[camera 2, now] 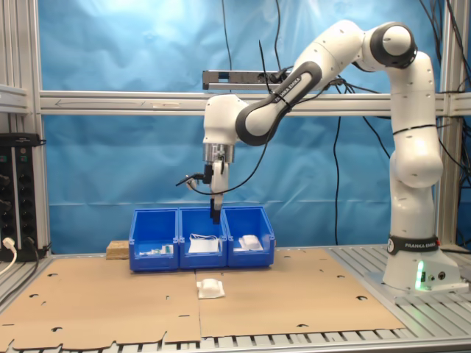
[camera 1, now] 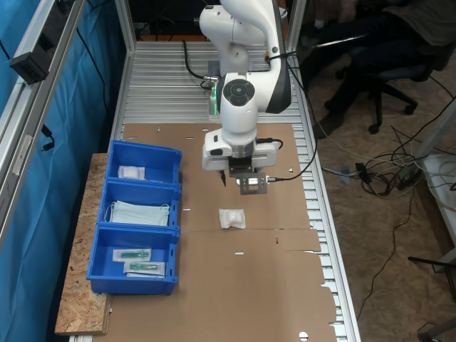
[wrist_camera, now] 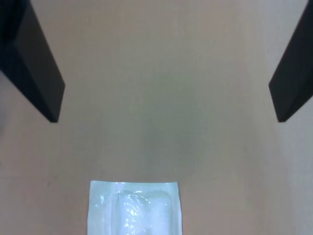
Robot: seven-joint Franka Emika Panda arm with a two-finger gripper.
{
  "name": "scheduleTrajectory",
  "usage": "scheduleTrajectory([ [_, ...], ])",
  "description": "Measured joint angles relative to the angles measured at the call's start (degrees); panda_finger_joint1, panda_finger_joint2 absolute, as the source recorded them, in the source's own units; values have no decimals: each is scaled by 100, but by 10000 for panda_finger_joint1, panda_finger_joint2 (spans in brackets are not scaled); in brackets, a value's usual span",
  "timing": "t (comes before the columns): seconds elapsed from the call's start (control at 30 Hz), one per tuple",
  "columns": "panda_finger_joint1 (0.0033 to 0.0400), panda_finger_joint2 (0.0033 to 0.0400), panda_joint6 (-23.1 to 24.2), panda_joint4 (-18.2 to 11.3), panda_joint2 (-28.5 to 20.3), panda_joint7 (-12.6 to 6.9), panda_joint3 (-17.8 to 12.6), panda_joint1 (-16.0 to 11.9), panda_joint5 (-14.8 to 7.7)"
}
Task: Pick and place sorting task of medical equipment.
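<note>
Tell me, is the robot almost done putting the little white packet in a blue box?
Done so far, it seems: one white packet already lies in the end blue bin, masks in the middle one. In hand: nothing. The gripper hangs open above the cardboard, near the loose white packet but not touching it. Left: go down, grab it and carry it to a bin. So probably not almost done.

First exterior view: high up, steeply down along the cardboard sheet (camera 1: 263, 278) toward the arm's base.
Second exterior view: low, level, side-on, facing the blue curtain (camera 2: 132, 176).
Wrist view: close, straight down.
Shared: white packet (camera 1: 231, 218) (camera 2: 211, 288) (wrist_camera: 134, 208), cardboard.
</note>
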Motion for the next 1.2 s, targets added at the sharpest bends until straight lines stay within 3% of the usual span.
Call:
scheduleTrajectory([
  [0.47,400,400,242,0,566,0,134,-225,0],
  [1.2,400,400,1008,1,1308,0,162,-259,0],
])
